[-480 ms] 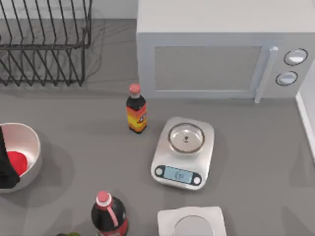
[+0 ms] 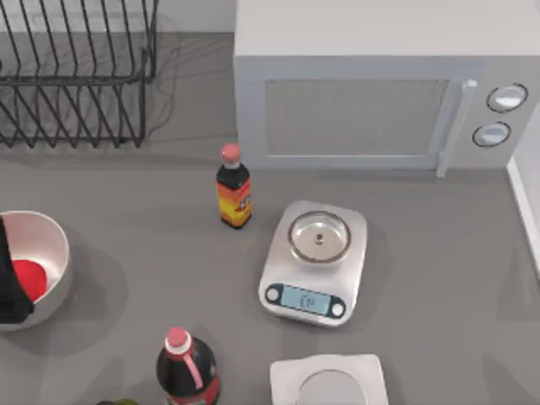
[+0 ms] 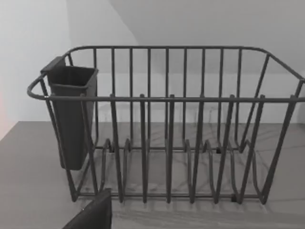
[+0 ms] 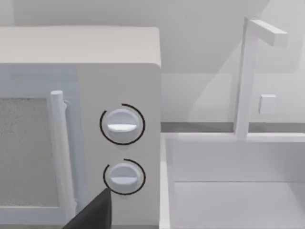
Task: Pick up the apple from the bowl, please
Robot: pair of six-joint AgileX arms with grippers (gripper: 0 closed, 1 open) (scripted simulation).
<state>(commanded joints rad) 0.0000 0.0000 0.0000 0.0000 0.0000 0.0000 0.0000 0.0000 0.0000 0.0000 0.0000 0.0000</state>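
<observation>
The bowl [image 2: 52, 238] stands at the table's left edge, white inside and round. The apple [image 2: 30, 279] lies in it, bright red and partly covered. A black part of my left arm [image 2: 8, 283] reaches in from the left edge over the bowl and overlaps the apple's left side. A dark corner of my left gripper [image 3: 93, 214] shows in the left wrist view, which faces the dish rack [image 3: 167, 129]. In the right wrist view a dark corner of my right gripper [image 4: 95, 214] shows in front of the microwave's knobs [image 4: 122, 125].
A wire dish rack [image 2: 76, 72] stands at the back left and a microwave [image 2: 380, 84] at the back right. A small sauce bottle [image 2: 234, 190], a kitchen scale [image 2: 315, 261], a red-capped dark bottle [image 2: 186, 367] and a white square object [image 2: 331, 381] occupy the middle and front.
</observation>
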